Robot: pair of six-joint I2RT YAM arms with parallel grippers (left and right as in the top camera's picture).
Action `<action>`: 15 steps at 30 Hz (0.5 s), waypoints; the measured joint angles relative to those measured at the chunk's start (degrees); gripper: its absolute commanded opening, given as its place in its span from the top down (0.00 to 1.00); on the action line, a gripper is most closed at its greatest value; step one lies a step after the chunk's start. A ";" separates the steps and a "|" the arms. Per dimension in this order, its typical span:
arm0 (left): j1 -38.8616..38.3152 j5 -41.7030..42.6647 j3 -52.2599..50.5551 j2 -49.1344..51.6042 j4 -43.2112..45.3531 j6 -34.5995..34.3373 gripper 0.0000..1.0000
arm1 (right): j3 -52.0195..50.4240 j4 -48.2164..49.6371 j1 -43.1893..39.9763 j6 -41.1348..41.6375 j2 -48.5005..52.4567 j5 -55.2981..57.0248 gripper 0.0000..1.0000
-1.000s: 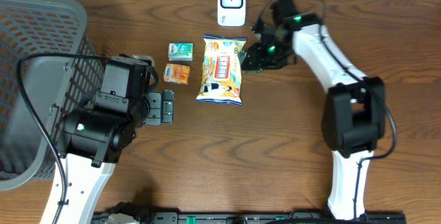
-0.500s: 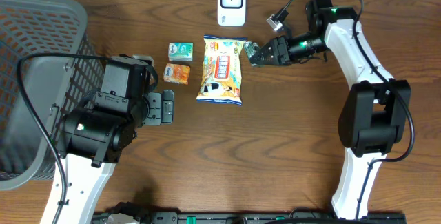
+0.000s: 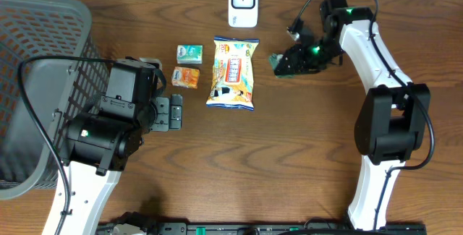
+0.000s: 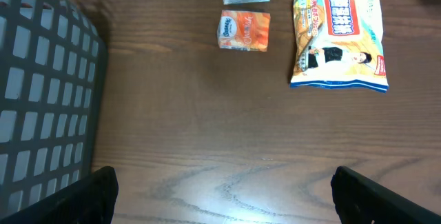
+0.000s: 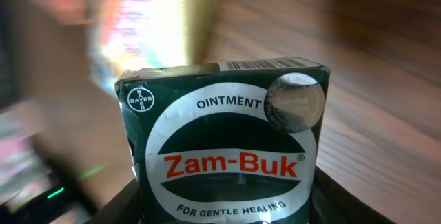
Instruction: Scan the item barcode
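item: the Zam-Buk box (image 5: pixel 227 141) is up off the table in the right gripper (image 3: pixel 287 62). It's a bit right of the snack bag (image 3: pixel 233 73) and well short of the scanner (image 3: pixel 243 3), the white unit at the back edge of the table.
right gripper: closed partway on the box, with a finger on each side down low, so the printed face and the top edge show clear.
left gripper: (image 4: pixel 224 200) jaws as wide as they go with nothing in them, parked over bare wood next to the basket (image 4: pixel 41 107). I reckon it has no job in this step.
barcode: the thin strip (image 5: pixel 256 64) along the box's top edge in the wrist view.
how I'd do it: roll the wrist so that top edge points at the scanner window, not the big round logo. Then bring it in front, square-on, and hold it steady.
not sure: the box is tiny from overhead, so I can't tell which way the strip faces relative to the scanner.
watch out: the grip sits low, so a quick wrist turn could make the box pivot. Also swing it wide of the snack bag.
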 measured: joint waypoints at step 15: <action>0.00 0.00 0.00 0.00 0.00 0.00 0.02 | -2.36 5.86 5.05 17.05 0.02 30.42 0.46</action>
